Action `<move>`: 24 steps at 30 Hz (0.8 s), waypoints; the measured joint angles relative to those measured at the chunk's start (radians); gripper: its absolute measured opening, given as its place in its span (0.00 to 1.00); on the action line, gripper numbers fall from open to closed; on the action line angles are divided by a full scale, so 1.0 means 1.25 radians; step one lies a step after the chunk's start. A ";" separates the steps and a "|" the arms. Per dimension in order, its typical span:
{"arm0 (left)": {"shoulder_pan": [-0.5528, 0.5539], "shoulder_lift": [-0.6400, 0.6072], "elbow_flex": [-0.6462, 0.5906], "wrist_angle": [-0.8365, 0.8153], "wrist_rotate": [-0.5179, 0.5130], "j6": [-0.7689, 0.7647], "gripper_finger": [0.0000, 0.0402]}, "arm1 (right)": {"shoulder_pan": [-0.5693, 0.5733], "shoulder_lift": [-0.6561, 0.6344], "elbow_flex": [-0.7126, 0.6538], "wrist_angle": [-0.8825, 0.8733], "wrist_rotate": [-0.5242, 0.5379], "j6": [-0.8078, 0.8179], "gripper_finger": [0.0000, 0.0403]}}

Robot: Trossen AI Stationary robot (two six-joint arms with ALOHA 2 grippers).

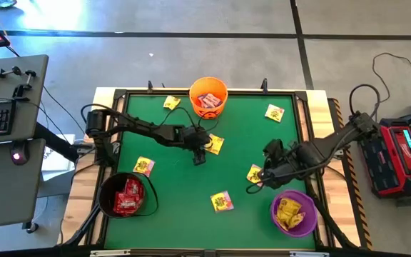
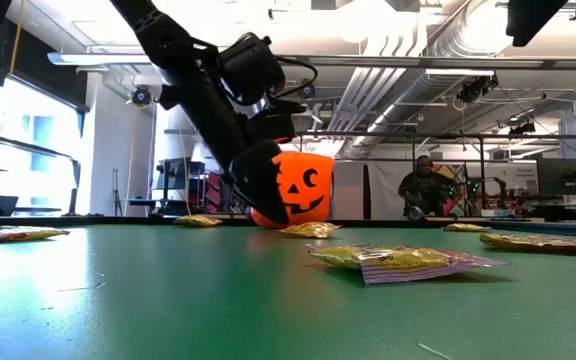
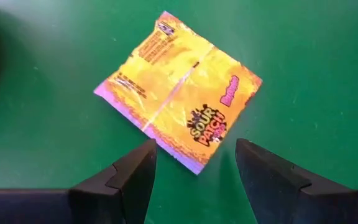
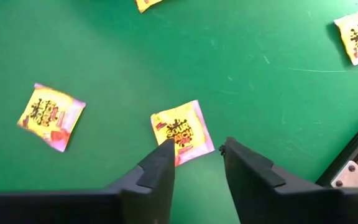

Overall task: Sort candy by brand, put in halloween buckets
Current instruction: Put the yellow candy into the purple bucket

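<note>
Six yellow packets are left loose on the green table (image 1: 184,193) as far as I can count from above, while the three buckets already have candy inside: the orange bucket (image 1: 208,96) at the far edge, the black bucket (image 1: 126,194) with red packets at the near left corner, and the purple bucket (image 1: 294,213) with yellow ones at the near right. So I judge that the sorting is well advanced, with only yellow candy remaining. The left gripper (image 3: 194,168) hovers with its fingers wide apart over a yellow packet (image 3: 179,89) near the middle of the table, just in front of the orange bucket, and it holds nothing. The right gripper (image 4: 197,163) is partly open and empty, over another yellow packet (image 4: 183,132) that lies on the right side of the table, beside the purple bucket. This second packet is well clear of the raised black frame (image 1: 307,128), so there the room for fingers is ample. The middle of the table is open, and the two arms are well apart.
</note>
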 joint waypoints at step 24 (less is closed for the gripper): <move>0.013 0.063 0.001 0.095 -0.005 -0.013 0.16 | -0.061 0.000 0.000 0.007 0.066 -0.070 0.33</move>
